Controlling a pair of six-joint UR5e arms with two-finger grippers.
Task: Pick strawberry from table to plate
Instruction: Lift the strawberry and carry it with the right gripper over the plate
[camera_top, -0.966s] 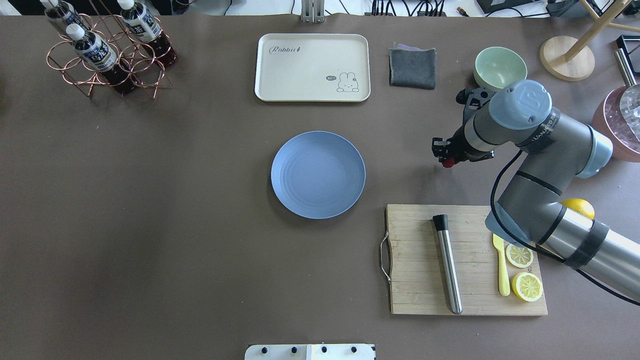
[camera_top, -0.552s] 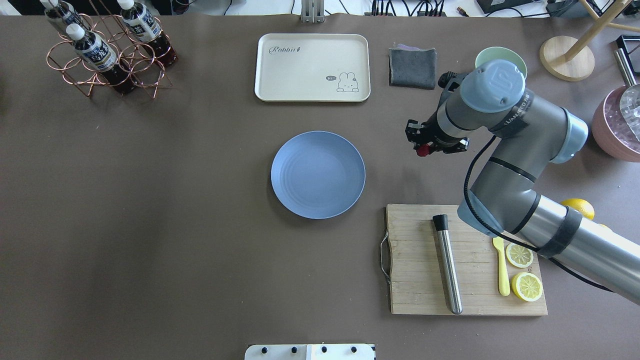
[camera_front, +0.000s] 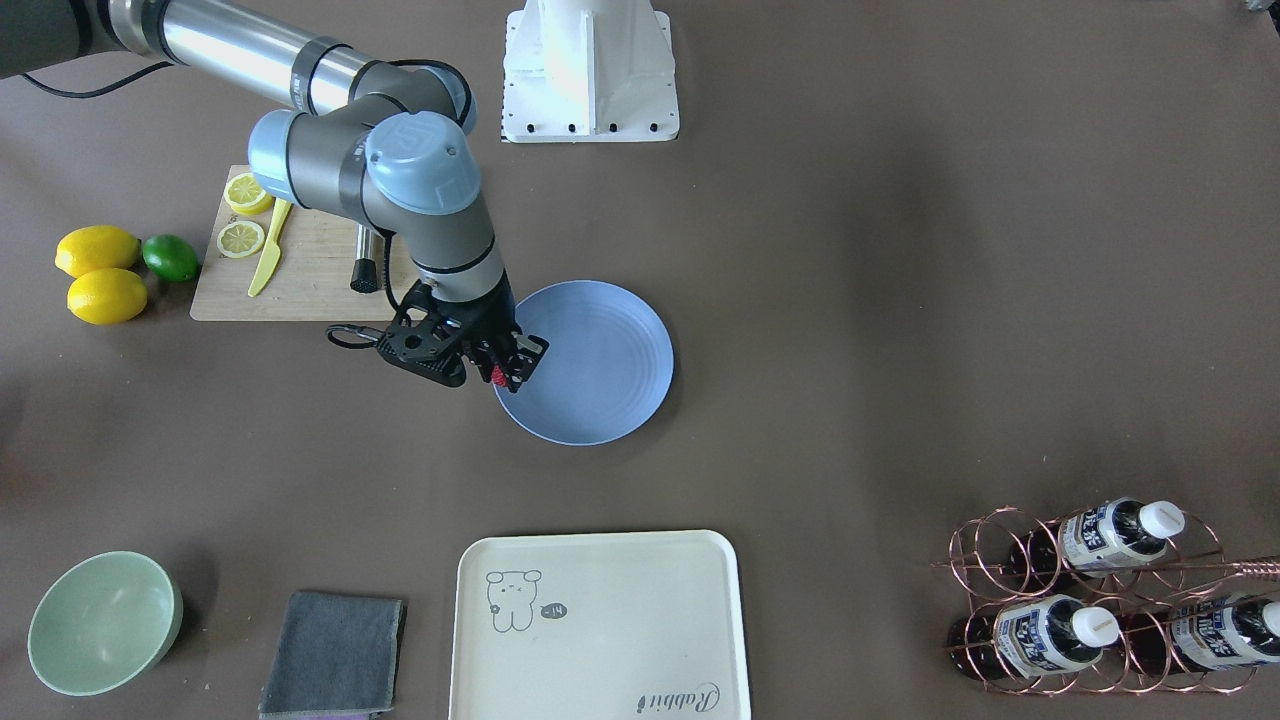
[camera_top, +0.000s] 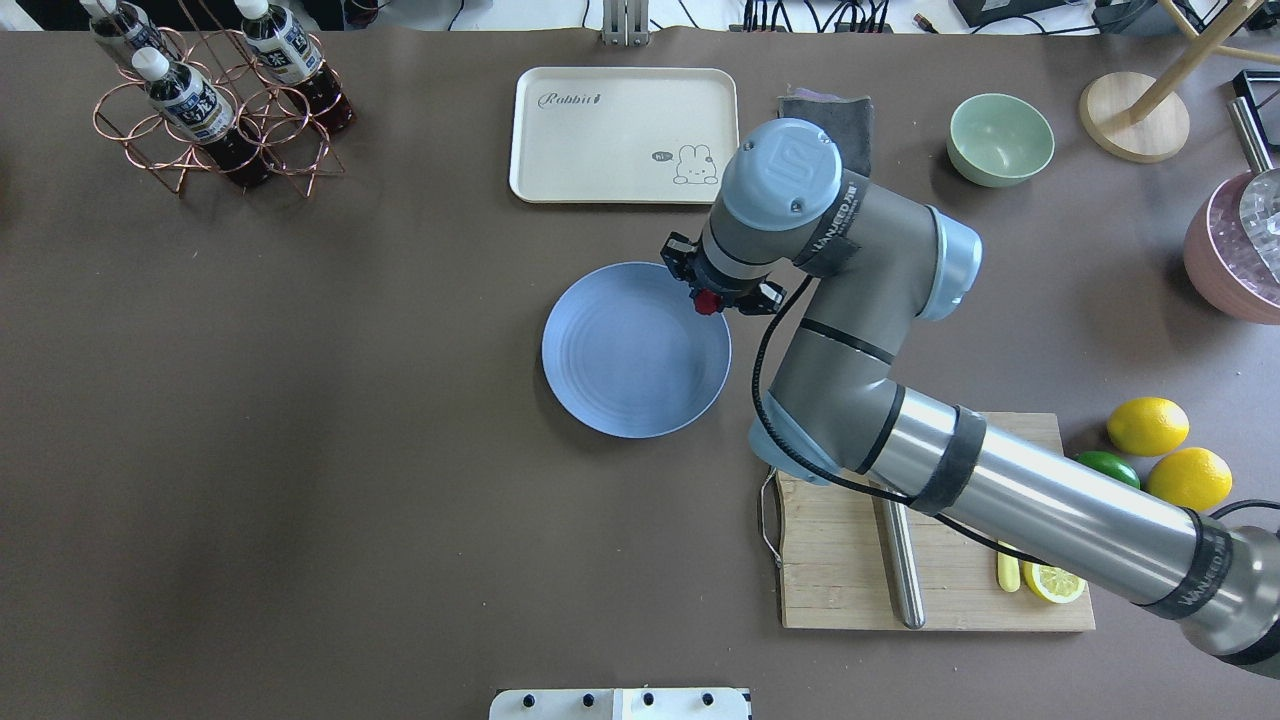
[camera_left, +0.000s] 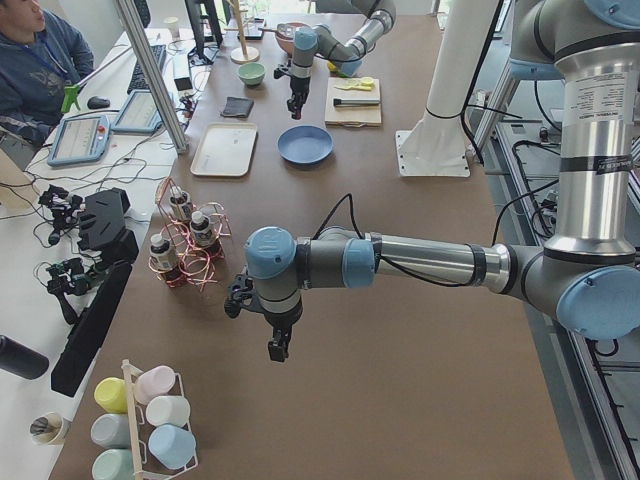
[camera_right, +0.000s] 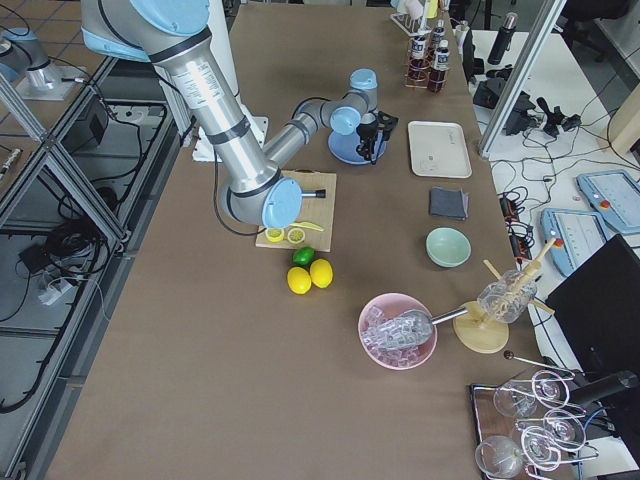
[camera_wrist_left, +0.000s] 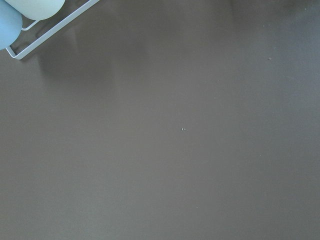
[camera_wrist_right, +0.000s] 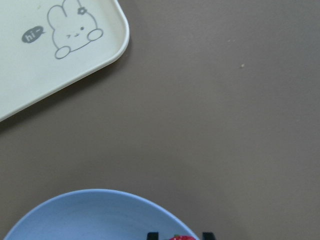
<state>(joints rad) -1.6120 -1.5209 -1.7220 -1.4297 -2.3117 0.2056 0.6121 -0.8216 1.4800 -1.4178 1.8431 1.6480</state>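
Observation:
The small red strawberry (camera_top: 708, 303) is pinched in my right gripper (camera_top: 709, 299), which is shut on it and hangs over the far right rim of the light-blue plate (camera_top: 630, 360). The front-facing view shows the strawberry (camera_front: 496, 376) between the fingers at the plate's (camera_front: 600, 360) edge. At the bottom of the right wrist view, the berry's top (camera_wrist_right: 181, 237) shows above the plate (camera_wrist_right: 95, 215). The brown table (camera_top: 300, 420) surrounds the plate. My left gripper (camera_left: 279, 348) shows only in the exterior left view, low over the table; I cannot tell its state.
A cream tray (camera_top: 624, 134) lies behind the plate. A cutting board (camera_top: 840, 560) with a metal muddler (camera_top: 902, 570) and lemon slice (camera_top: 1055, 582) sits under the right arm. Lemons (camera_top: 1147, 425), a lime (camera_top: 1107, 467), a green bowl (camera_top: 1000, 138) and a bottle rack (camera_top: 210, 100) stand around.
My right arm has swung left across the table, carrying the strawberry from the right side to the plate's far right rim. The gripper has stayed shut on it.

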